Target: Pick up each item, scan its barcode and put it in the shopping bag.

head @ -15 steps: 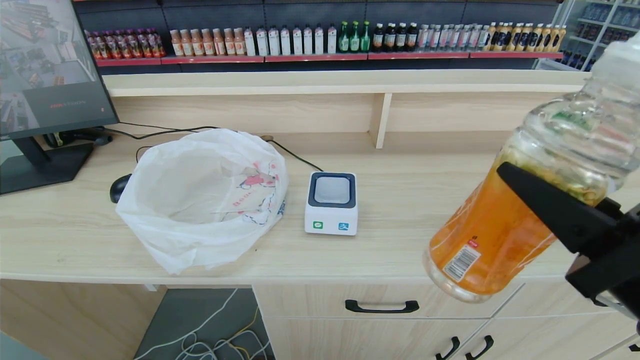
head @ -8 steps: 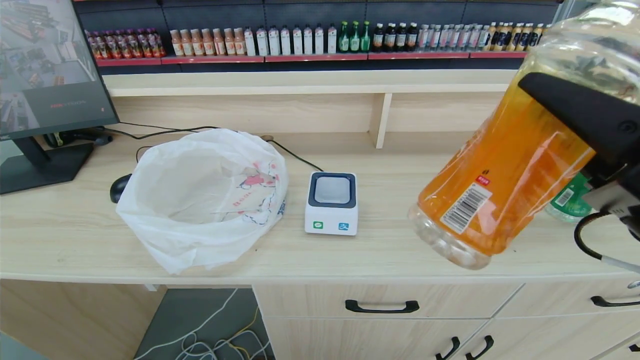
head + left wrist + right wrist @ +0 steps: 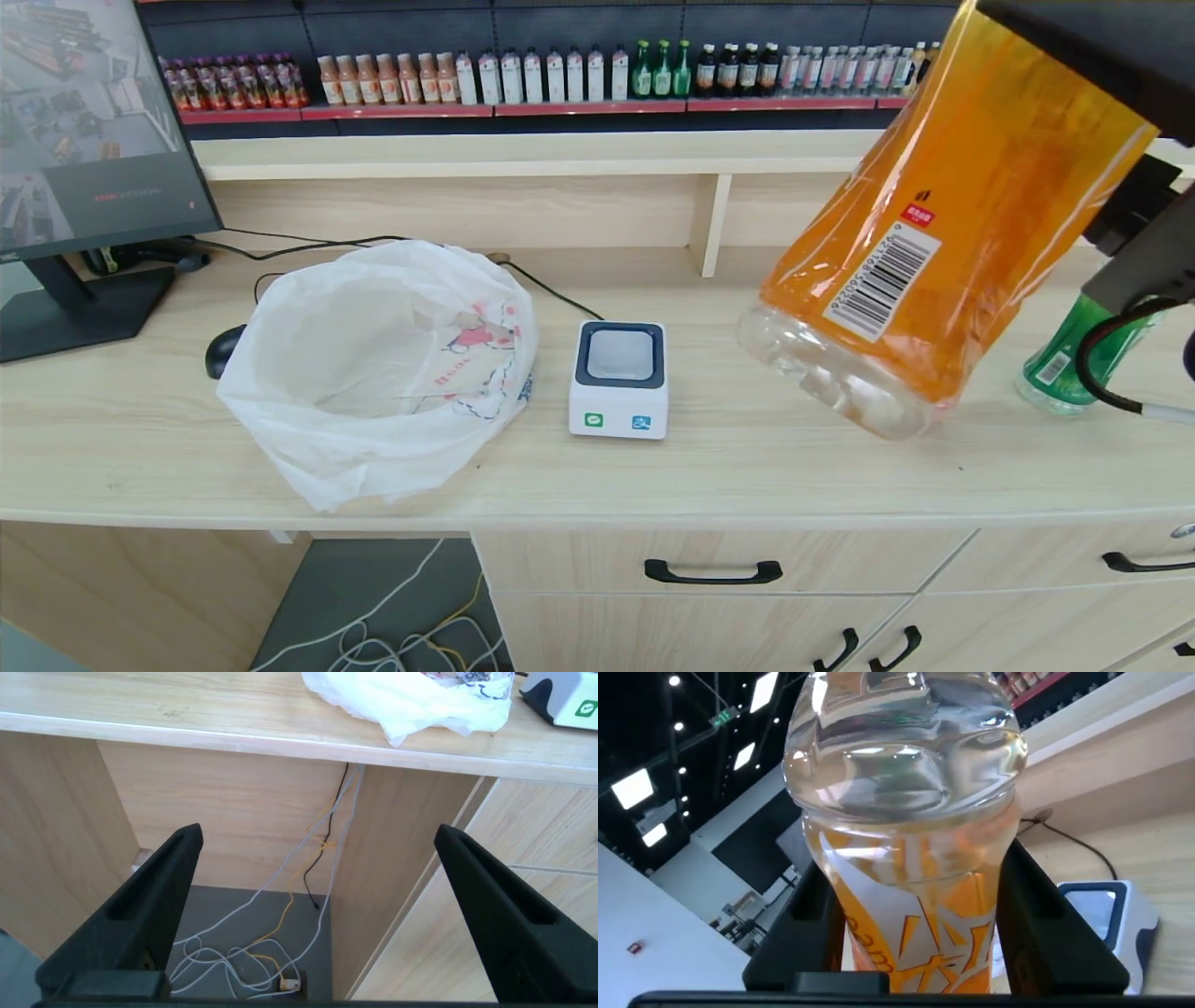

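1. Orange drink bottle (image 3: 934, 215): a second ago it hung low at the right in the head view, with its base out past the counter's front edge. It has since risen and swung in over the counter (image 3: 747, 467), tilted with its clear base pointing down toward the scanner (image 3: 619, 378), off to the scanner's right and in the air.
2. The lift uncovered a green bottle (image 3: 1064, 359) standing on the counter behind it.
3. My right gripper (image 3: 920, 952): jaws pinching the bottle (image 3: 906, 793) across its body, one finger on each side.
4. My left gripper (image 3: 316, 835): jaws spread wide with nothing between them, held low at the counter's front, loose cables on the floor beyond.
5. Barcode label (image 3: 882, 280): white, black bars, a small red tag above it. It faces the head camera more squarely than before.
6. Shopping bag (image 3: 373, 373): white, mouth open, red print on the side. It lies left of the scanner and has not moved.
7. Farther out: a mouse (image 3: 222, 350) by the bag and a monitor (image 3: 84, 121) at far left.
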You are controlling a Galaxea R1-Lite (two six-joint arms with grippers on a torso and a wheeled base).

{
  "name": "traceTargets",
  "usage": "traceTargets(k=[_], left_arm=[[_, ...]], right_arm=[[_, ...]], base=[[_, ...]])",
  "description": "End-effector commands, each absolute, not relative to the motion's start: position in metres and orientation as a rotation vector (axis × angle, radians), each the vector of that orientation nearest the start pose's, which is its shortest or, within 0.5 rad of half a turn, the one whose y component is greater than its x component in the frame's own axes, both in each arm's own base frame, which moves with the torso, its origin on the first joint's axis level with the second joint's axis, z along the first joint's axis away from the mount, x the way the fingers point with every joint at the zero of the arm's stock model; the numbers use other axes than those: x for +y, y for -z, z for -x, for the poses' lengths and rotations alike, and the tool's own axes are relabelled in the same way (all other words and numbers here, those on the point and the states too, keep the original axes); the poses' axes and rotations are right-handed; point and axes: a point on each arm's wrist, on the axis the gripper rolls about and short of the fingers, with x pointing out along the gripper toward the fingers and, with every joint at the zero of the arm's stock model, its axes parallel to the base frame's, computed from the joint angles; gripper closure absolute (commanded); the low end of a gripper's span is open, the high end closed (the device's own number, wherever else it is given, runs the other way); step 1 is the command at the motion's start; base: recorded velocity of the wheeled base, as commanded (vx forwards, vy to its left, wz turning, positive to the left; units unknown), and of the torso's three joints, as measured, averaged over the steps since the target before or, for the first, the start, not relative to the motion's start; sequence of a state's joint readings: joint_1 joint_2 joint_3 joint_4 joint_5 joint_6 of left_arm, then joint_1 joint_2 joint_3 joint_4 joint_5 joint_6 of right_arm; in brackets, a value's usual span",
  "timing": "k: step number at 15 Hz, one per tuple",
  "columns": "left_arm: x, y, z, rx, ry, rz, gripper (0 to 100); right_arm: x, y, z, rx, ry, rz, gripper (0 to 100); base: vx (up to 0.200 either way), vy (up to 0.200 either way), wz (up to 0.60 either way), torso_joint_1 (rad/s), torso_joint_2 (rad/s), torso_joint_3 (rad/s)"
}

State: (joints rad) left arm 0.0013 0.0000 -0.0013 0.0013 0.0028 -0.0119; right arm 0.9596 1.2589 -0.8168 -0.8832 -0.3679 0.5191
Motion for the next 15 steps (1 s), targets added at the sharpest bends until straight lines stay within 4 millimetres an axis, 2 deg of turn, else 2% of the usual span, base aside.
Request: traceTargets(k=[1,9,15], left_arm=[[0.000,-0.075,0.023,0.002,-0.005,0.012,0],[0.000,-0.076,0.023,0.000,-0.005,0.012,0],[0.000,-0.076,0.023,0.000,-0.005,0.012,0]], right_arm=[[0.157,-0.323,-0.111,-0.182,-0.706,-0.792,100],[0.159,-0.323,-0.107,-0.176,-0.734,-0.812,100],[0.160,-0.309,-0.108,-0.142,-0.724,-0.773,100]], base=[[0.000,0.000,0.00,0.000,0.00,0.000],[0.000,0.000,0.00,0.000,0.00,0.000],[0.000,0.000,0.00,0.000,0.00,0.000]])
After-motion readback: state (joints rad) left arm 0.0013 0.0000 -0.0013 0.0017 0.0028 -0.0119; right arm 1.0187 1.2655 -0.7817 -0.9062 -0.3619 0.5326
